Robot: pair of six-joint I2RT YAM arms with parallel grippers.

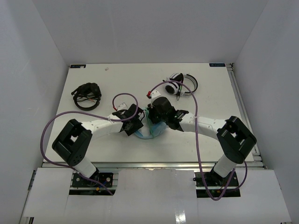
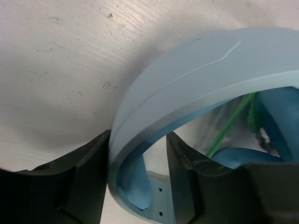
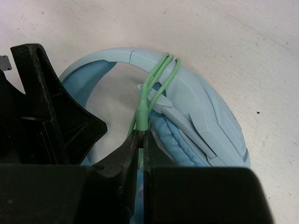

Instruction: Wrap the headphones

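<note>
Robotics lab, white table (image 1: 121,79), plain white enclosure walls (image 1: 140,28)

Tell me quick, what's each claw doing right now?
Left gripper: opening around the light blue headphones, at the headband.
Right gripper: closed, pinching their green cable.

Bright diffuse light, soft shadow beside the headphones (image 2: 201,65) on the white table (image 2: 56,56), wrist-view foreground blurred.

Both arms (image 1: 98,126) have white links, boxy black joints (image 1: 72,142), black gripper fingers (image 2: 88,186), and looping purple cables (image 1: 196,144).
</note>
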